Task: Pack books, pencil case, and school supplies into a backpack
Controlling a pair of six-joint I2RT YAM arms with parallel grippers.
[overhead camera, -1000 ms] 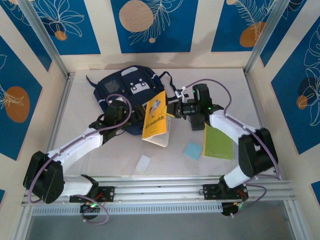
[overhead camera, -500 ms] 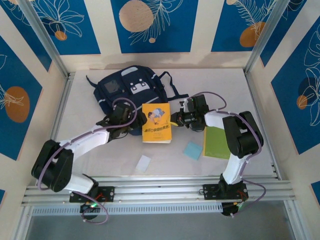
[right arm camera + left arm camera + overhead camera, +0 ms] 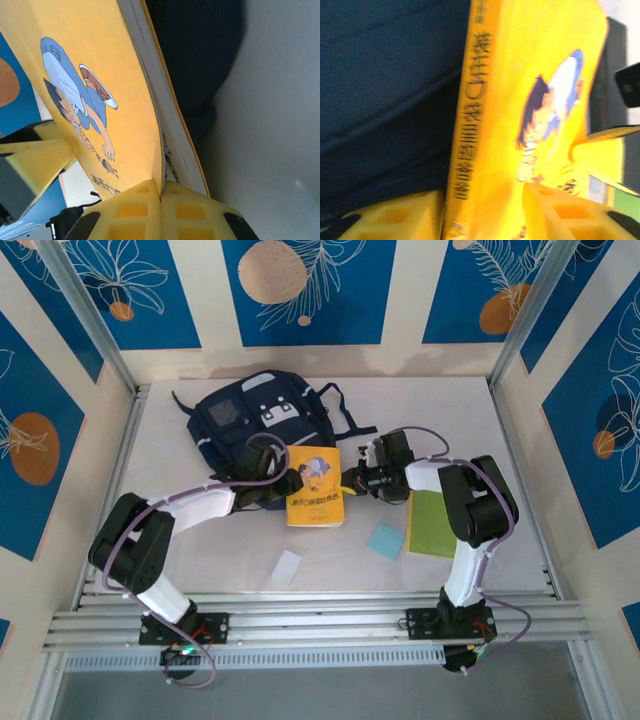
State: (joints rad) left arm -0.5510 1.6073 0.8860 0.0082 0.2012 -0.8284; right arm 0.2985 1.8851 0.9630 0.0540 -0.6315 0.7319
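Your right hand [image 3: 350, 481] is pressed together on the edge of the yellow-orange book [image 3: 318, 490]. In the right wrist view its two yellow fingers [image 3: 132, 212] meet with the front cover caught between them, while the white page block falls away to one side. The cartoon figure on the cover faces up.

Your left hand [image 3: 290, 483] is at the book's opposite side, by the spine. In the left wrist view its fingers [image 3: 395, 215] stand apart with the spine edge between them, one right against the spine and the other overlapping the cover. You cannot tell from these views whether they are pressing on it.

The book sits between your two hands, near the middle of the bench [image 3: 440, 420]. Its far-left corner overlaps the navy-blue backpack [image 3: 250, 420], which lies at the far left with its front pocket up.

The lime green book [image 3: 436, 525] lies flat on the right, beside your right arm. The light-blue pad [image 3: 385, 540] is just left of it, and the white piece [image 3: 288, 567] lies nearer you, below the yellow-orange book.
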